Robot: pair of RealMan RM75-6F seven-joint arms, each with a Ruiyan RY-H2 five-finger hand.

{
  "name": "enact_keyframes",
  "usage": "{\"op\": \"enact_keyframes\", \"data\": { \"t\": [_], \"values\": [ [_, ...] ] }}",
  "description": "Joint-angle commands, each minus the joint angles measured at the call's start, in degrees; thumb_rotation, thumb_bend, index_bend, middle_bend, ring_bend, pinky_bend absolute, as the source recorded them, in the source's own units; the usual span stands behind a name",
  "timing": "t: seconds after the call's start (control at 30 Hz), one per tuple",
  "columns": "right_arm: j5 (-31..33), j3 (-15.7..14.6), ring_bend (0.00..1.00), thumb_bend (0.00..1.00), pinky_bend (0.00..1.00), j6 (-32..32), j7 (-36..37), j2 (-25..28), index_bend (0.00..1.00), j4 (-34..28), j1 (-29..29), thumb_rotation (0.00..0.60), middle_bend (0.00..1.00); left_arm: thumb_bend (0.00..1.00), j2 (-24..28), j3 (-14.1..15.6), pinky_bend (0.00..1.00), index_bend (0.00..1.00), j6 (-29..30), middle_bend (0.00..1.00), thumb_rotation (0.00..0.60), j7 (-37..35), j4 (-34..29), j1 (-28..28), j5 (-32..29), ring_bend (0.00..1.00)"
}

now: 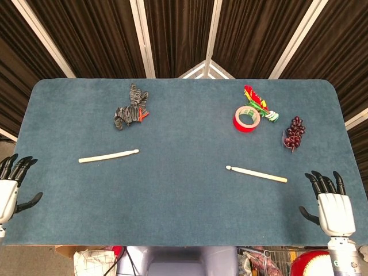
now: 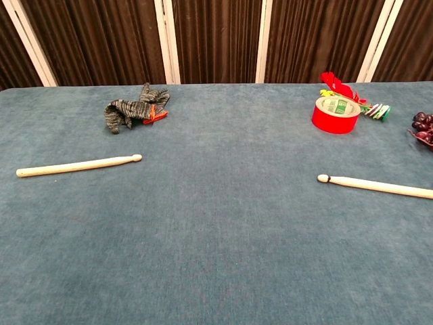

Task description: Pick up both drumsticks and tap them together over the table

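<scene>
Two pale wooden drumsticks lie flat on the blue table. The left drumstick [image 1: 108, 156] [image 2: 78, 165] points its tip to the right. The right drumstick [image 1: 256, 173] [image 2: 375, 185] points its tip to the left. My left hand [image 1: 10, 184] hovers at the table's left edge, fingers spread, holding nothing, well left of its stick. At the front right corner my right hand [image 1: 329, 198] is open with fingers apart, just right of and nearer than the right drumstick's butt end. Neither hand shows in the chest view.
A grey striped knitted cloth [image 1: 130, 109] [image 2: 132, 108] lies at the back left. A red tape roll [image 1: 246, 118] [image 2: 335, 113], a bundle of coloured clips [image 1: 257, 102] and a bunch of dark grapes [image 1: 294, 133] sit at the back right.
</scene>
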Motion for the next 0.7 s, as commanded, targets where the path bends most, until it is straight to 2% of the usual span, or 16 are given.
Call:
{"op": "enact_keyframes", "data": {
  "t": [0.03,0.23,0.4,0.7],
  "values": [
    [2.25,0.9,0.23,0.19,0.04,1.17,-3.31,-2.9,0.23,-0.34,-0.54,0.6,0.21,0.32,0.01,-0.31,0.0,0.16,0.2,0.12,0.6,-0.63,0.31,-0.03,-0.1,0.0],
    [5.05,2.06,0.23,0.19,0.04,-0.24,-6.92,-5.81,0.24,-1.74,0.47,0.6,0.21,0.32,0.23,-0.66,0.0,0.16,0.36,0.13,0.6,-1.47,0.47,0.11,-0.67,0.0],
    [8.36,3.14,0.23,0.19,0.04,-6.02,-10.46,-6.61,0.24,-2.99,3.76,0.6,0.22,0.32,0.43,-0.72,0.0,0.16,0.48,0.12,0.6,-1.88,0.35,0.2,-0.67,0.0],
    [17.08,7.18,0.23,0.19,0.04,-15.22,-19.38,-10.49,0.24,-1.51,11.32,0.6,0.23,0.32,0.59,-0.52,0.0,0.16,0.29,0.13,0.6,-1.56,0.55,0.29,-0.7,0.0]
  ]
}}
